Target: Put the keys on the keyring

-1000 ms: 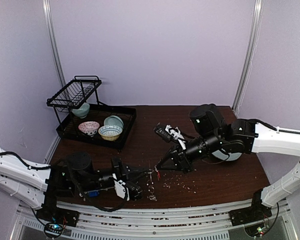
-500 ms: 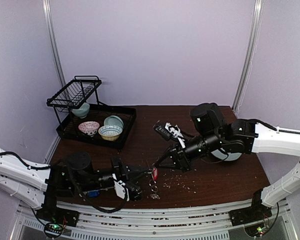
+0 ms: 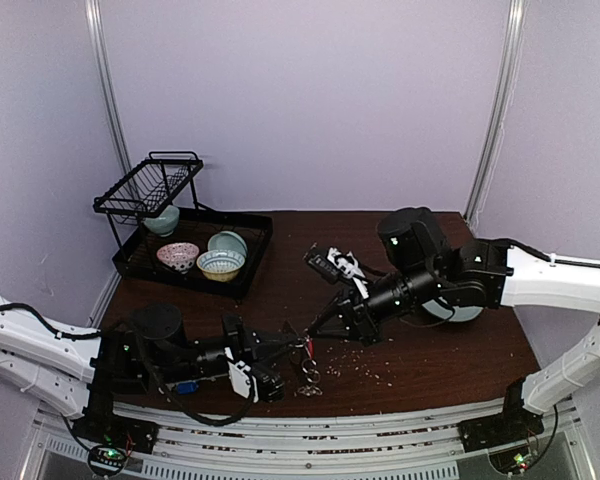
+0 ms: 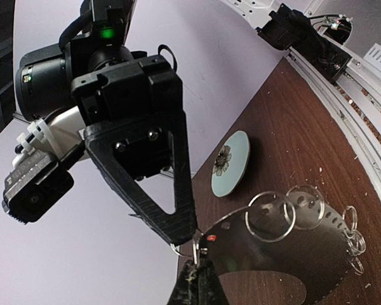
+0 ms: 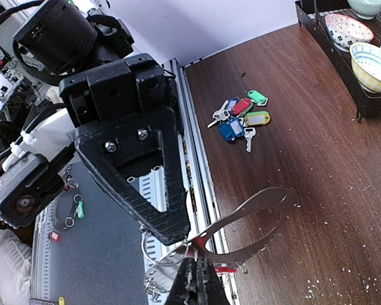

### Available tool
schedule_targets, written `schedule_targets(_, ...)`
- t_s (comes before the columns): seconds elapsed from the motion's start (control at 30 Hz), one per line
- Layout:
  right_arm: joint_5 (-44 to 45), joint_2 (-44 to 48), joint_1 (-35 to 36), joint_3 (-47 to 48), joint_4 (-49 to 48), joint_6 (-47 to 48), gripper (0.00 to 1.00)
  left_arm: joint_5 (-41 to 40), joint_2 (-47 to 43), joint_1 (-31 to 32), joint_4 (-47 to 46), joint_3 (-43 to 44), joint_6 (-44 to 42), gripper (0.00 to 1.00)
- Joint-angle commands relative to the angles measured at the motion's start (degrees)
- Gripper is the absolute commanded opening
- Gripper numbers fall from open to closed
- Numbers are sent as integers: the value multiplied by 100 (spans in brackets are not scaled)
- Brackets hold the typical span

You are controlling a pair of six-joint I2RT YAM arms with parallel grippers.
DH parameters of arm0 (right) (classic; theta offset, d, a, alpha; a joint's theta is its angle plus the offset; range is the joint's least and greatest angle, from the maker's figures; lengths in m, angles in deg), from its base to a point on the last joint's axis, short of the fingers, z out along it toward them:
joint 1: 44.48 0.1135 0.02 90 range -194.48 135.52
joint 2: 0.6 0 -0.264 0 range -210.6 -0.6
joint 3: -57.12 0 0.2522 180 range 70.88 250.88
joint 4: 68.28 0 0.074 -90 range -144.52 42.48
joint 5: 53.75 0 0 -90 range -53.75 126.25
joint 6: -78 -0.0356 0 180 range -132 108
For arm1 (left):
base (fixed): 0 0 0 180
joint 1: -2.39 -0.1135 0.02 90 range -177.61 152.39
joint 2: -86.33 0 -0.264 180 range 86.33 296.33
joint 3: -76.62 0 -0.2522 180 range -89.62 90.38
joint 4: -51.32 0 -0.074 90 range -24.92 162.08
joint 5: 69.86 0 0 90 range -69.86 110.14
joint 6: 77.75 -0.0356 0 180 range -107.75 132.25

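Note:
My two grippers meet tip to tip above the table's front middle. The left gripper (image 3: pixel 296 339) (image 4: pixel 199 270) is shut on a small wire ring at the rim of the keyring (image 4: pixel 286 254) (image 5: pixel 257 219). That flat silver oval hangs off the table, its loose rings (image 3: pixel 308 377) dangling below. The right gripper (image 3: pixel 310 338) (image 5: pixel 193 273) is shut at the same spot, with a red-tagged key (image 5: pixel 225 270) (image 3: pixel 308 347) sticking out beside its fingertips. More keys (image 5: pixel 240 114) with green, red, blue and yellow tags lie in a pile on the brown table.
A black dish rack (image 3: pixel 190 240) holding bowls (image 3: pixel 220 263) stands at the back left. A pale green plate (image 4: pixel 230 163) lies on the table right of centre, mostly behind the right arm. White crumbs (image 3: pixel 365 368) are scattered over the front of the table.
The right gripper has shifted slightly left against the left gripper's tip. The red tag is still in view between the tips, and the hanging rings have swung a little.

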Motion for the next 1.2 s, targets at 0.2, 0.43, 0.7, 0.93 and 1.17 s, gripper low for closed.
schedule_targets(0.2,-196,18,62,-5,-198,132,0,67,6,-21,-250,79,40,0)
schedule_targets(0.43,-331,133,61,-46,-211,106,0,-234,153,-17,-170,80,-110,0)
schedule_targets(0.7,-383,187,60,-52,-132,78,0,-423,184,-24,-232,86,-127,0)
schedule_targets(0.93,147,200,49,-88,163,270,0,-104,-82,-25,-260,18,-52,0)
schedule_targets(1.17,272,514,2,-439,-215,200,0,1102,-336,-318,-32,224,1369,0)
